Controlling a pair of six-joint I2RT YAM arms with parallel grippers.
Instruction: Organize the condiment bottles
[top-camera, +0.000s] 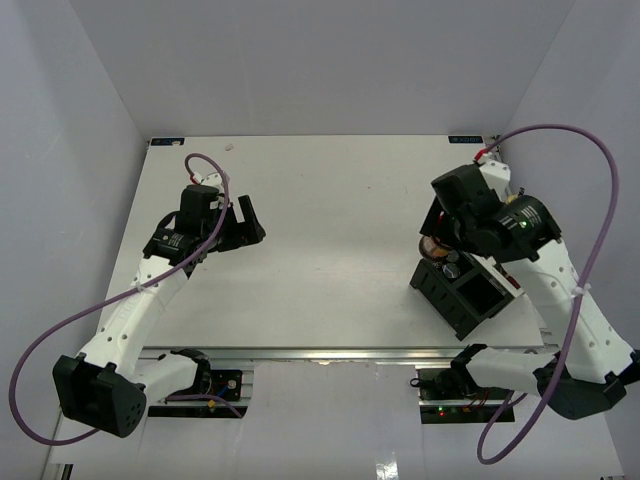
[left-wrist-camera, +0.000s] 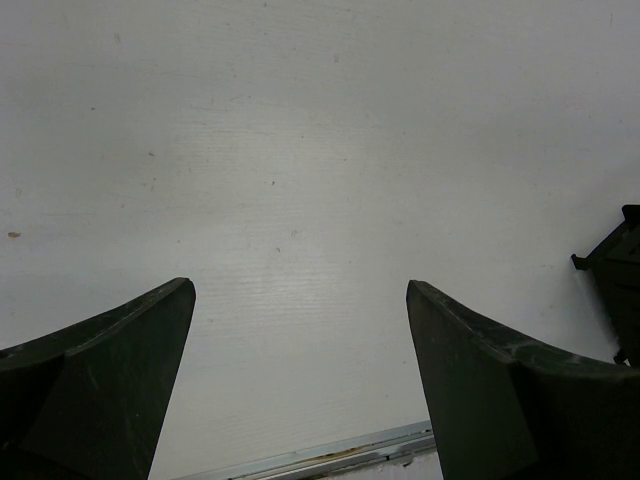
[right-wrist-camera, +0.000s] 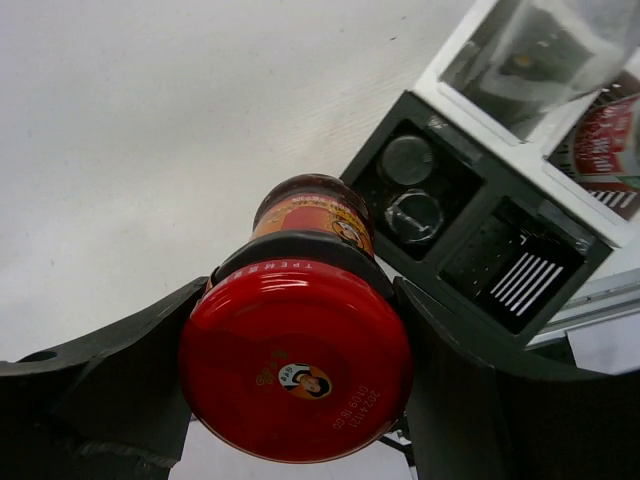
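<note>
**A:** What has the right end effector (right-wrist-camera: 300, 372) got?

**B:** The red-capped jar (right-wrist-camera: 310, 215). It is closed on it from both sides just under the cap, only as wide as the jar's shoulder. I'd say the grip is that high so the body hangs free and can go down into a slot.

**A:** And the box (right-wrist-camera: 474, 208)?

**B:** Just ahead of that end effector and to its right. Two small jars (right-wrist-camera: 412, 215) sit side by side in the compartment nearest it. The next compartment (right-wrist-camera: 505, 270), further right, is empty, so I take that for the jar's place.

**A:** Is the jar touching anything?

**B:** It is apart from the box. Its base is off the surface (left-wrist-camera: 320, 150).

**A:** And the left end effector (left-wrist-camera: 300, 290)?

**B:** It is spread wide and holds nothing. There is bare surface ahead of it, and a corner of the box shows far to its right. It is probably parked there to leave the other arm room.
</note>
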